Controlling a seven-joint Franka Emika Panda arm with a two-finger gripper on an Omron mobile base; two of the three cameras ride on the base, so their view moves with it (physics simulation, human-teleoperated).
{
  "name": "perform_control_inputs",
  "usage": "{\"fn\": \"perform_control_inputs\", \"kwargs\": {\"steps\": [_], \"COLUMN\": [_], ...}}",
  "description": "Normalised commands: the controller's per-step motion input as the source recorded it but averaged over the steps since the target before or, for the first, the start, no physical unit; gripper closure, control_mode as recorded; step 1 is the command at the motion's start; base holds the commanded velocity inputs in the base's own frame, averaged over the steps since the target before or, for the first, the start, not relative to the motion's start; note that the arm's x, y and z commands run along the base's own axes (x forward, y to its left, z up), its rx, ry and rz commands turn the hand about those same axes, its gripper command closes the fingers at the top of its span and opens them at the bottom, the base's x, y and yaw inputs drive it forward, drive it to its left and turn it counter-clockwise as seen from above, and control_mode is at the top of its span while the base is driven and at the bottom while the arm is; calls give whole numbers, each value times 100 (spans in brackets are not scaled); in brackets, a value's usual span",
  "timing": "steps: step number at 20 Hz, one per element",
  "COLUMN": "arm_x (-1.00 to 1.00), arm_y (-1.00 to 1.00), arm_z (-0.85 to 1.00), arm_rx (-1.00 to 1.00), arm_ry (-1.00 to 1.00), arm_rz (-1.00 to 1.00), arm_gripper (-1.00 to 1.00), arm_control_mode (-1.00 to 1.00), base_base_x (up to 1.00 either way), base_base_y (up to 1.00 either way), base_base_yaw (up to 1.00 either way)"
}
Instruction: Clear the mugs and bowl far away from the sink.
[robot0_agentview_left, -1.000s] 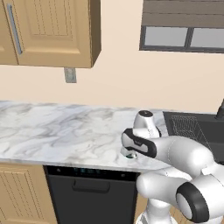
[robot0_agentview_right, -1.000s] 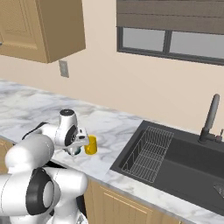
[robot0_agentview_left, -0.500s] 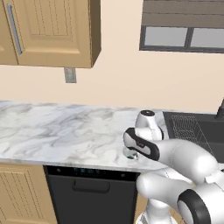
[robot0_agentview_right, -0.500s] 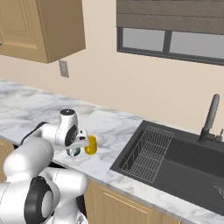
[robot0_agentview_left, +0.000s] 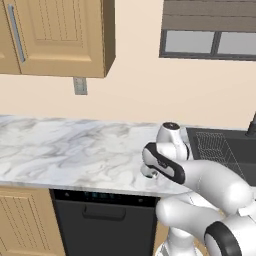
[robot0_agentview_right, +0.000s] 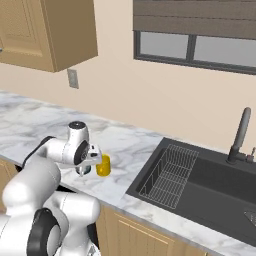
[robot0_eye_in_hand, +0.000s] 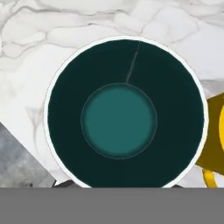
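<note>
Teal mug (robot0_eye_in_hand: 124, 114) stood beside the yellow mug (robot0_agentview_right: 103, 165) under my gripper (robot0_agentview_right: 84, 170); I could not tell its grip

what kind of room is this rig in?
A rendered home kitchen, by the look of it: a marble counter with a dark recessed sink and faucet under a window, wooden wall cabinets and what looks like a dishwasher below.

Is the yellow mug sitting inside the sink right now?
No, the yellow mug stands on the marble counter, left of the sink.
</note>
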Motion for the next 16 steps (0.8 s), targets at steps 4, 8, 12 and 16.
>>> {"fn": "perform_control_inputs", "kwargs": {"steps": [4,8,12,16], "arm_x": [-3,-15,-30,-54], "arm_y": [0,-13,-14,9], "arm_z": [97,100,100,87], "arm_rx": [-4,0,-1,-11], "arm_ry": [7,32,36,-8], "arm_rz": [-20,-26,-25,-12], "arm_gripper": [100,100,100,100], "arm_control_mode": [-100,-100,-100,-100], "base_base_x": [0,0,0,0], "base_base_y": [0,0,0,0], "base_base_yaw": [0,0,0,0]}}
